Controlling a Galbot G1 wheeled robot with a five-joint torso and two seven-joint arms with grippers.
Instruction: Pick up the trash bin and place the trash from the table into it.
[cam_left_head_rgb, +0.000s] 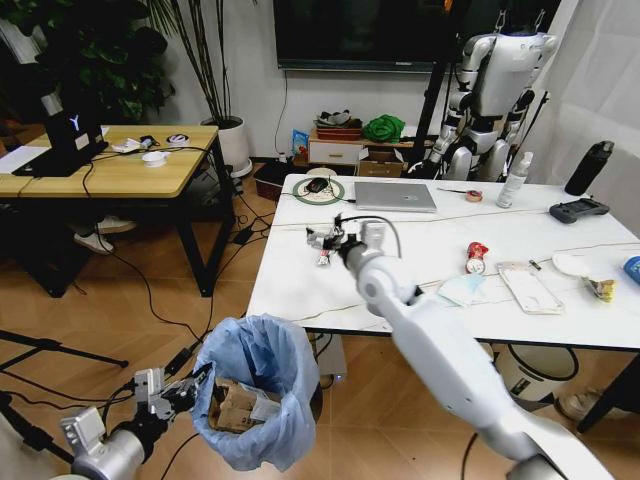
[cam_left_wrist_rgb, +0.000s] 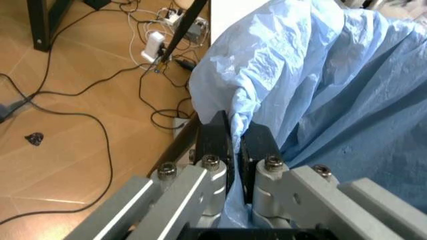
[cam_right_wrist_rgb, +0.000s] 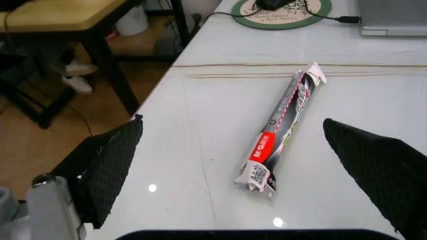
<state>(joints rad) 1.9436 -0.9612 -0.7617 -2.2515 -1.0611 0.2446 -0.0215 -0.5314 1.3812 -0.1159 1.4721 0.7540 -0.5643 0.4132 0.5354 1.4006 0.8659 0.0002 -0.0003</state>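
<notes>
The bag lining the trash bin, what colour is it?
Light blue bag, crinkled; the left wrist view shows it best.

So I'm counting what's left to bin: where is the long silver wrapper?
The long silver wrapper lies on the table near its left edge, between the open right claw fingers, before the laptop.

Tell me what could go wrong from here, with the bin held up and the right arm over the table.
The left gripper pinches only the bag's thin plastic at the trash bin rim, so it could tear or slip. The open right gripper straddles a flat, slim wrapper lying on the table; its fingers may slide over it.
</notes>
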